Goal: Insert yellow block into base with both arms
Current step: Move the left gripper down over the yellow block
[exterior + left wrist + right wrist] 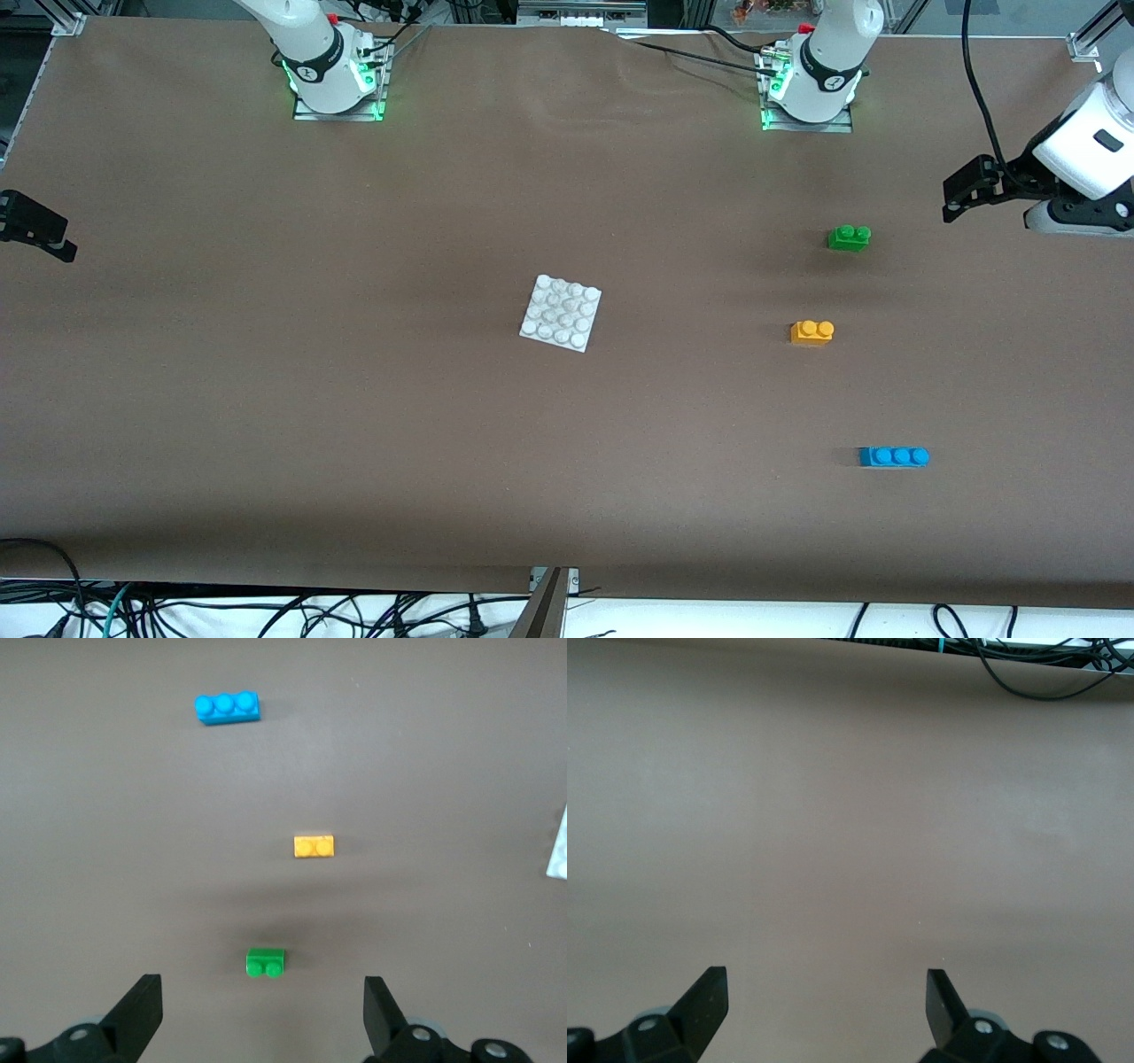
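Nearest the front camera, toward the left arm's end of the table: blue three-stud brick (893,456), flat on the brown table (354,425), well apart from everything else. Also seen in the left wrist view (228,708).

Farther up from that: yellow block (811,331), studs up, resting on the table, untouched, between the blue brick and the green brick (849,237). Seen from the left wrist too (314,846), lying between green (266,962) and blue.

Near the middle of the table, about level with the yellow block but well apart from it: base (561,313), flat, slightly rotated, nothing on its studs. Just a white corner showing at the edge of the left wrist view (558,850).

Farther still: green brick, studs up, alone.

Left gripper (966,190) up in the air over the left arm's end of the table, fingers spread wide (clear gap in the wrist view (263,1010)), holding nothing.

Right gripper (35,229) at the right arm's end, over bare table, fingers likewise spread apart (827,1005), holding nothing.
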{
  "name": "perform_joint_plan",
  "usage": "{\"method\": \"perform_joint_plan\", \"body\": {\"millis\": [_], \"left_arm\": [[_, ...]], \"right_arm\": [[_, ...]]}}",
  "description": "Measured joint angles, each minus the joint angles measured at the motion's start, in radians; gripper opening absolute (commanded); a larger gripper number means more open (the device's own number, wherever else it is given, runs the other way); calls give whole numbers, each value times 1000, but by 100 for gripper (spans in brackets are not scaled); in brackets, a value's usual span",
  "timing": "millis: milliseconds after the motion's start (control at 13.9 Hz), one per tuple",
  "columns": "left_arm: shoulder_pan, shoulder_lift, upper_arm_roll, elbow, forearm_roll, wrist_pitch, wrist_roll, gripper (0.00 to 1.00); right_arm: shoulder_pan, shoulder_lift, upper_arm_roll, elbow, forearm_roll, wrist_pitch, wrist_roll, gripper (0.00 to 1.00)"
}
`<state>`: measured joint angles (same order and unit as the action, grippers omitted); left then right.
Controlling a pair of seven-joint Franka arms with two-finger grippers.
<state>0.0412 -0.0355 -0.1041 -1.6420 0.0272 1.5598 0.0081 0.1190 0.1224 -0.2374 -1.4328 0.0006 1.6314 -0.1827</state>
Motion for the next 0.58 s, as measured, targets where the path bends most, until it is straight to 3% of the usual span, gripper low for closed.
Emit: {"method": "perform_joint_plan", "body": {"millis": [577], "left_arm": [[1,9,7,-10,0,-14,0,100]], "right_arm": [[-13,1,49,-5,-8,-29,0,100]]}}
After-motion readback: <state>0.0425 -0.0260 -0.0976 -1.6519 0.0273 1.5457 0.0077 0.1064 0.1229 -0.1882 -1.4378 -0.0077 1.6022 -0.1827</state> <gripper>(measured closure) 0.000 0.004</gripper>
